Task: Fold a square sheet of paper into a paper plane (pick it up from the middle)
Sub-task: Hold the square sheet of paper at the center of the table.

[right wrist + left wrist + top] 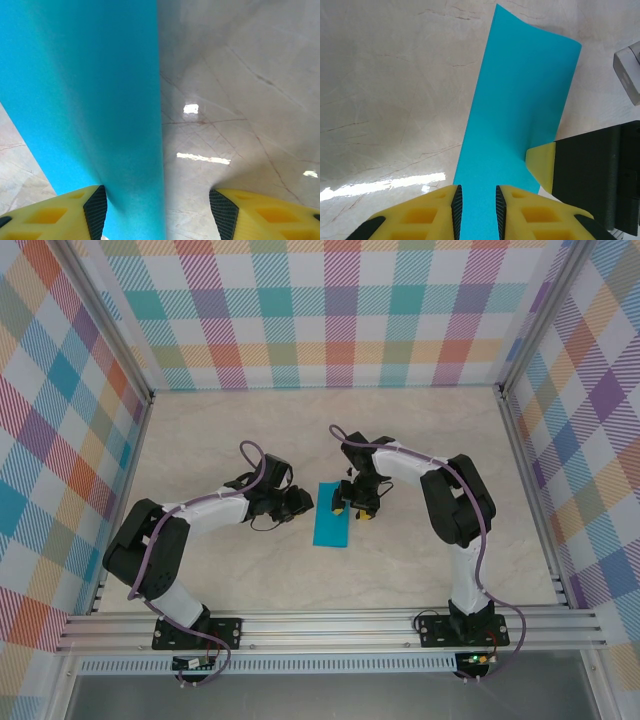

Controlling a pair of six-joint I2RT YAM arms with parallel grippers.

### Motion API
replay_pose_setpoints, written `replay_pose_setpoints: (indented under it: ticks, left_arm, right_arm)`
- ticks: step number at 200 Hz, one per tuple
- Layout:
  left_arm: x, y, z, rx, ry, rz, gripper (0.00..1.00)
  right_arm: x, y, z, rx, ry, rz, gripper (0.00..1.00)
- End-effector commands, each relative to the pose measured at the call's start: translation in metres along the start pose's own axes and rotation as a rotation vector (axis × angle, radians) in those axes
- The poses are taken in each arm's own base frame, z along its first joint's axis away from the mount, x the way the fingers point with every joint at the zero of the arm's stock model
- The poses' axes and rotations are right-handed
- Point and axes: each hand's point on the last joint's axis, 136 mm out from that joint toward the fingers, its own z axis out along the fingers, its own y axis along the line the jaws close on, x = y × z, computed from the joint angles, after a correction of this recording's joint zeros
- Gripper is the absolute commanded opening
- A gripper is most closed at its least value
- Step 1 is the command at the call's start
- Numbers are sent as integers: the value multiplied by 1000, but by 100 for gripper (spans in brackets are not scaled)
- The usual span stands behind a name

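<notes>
The square sheet of paper (330,516) lies on the table as a narrow teal-blue rectangle between the two arms. My left gripper (302,503) is at its left edge. In the left wrist view its jaws (478,194) stand a narrow gap apart, low over the paper (520,110), with the sheet showing flat through the gap. My right gripper (352,509) is at the paper's right edge, open wide (160,202). Its left finger rests over the paper (90,100) and its right finger is over bare table. The far end of the sheet curls up slightly.
The table (250,430) is pale marble-patterned, walled by plaid panels (330,310) at the back and sides. An aluminium rail (330,625) runs along the near edge by the arm bases. The right gripper's yellow finger (543,165) touches the paper's edge in the left wrist view.
</notes>
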Motion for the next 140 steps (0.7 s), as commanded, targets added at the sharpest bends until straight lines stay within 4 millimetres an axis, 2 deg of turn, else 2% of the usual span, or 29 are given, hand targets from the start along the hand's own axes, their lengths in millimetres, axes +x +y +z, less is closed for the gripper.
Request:
replay_pose_setpoints:
  ticks: [1,70,78,109,140]
  left_arm:
    - [-4,-13,-1,31,0,17,27]
    - [-2,-16,2,42,16,25,26]
    - [-2,-17,3,42,20,25,23]
    - [1,-20,16,45,56,30,0]
    - [1,-24,29,56,75,28,0]
  right_arm:
    - [8,-45,41,164,63,36,62]
    - [10,-46,42,162,69,35,62]
    - [10,-46,43,163,69,37,61]
    - [10,-47,44,164,71,41,61]
    - [11,-48,46,165,73,44,61]
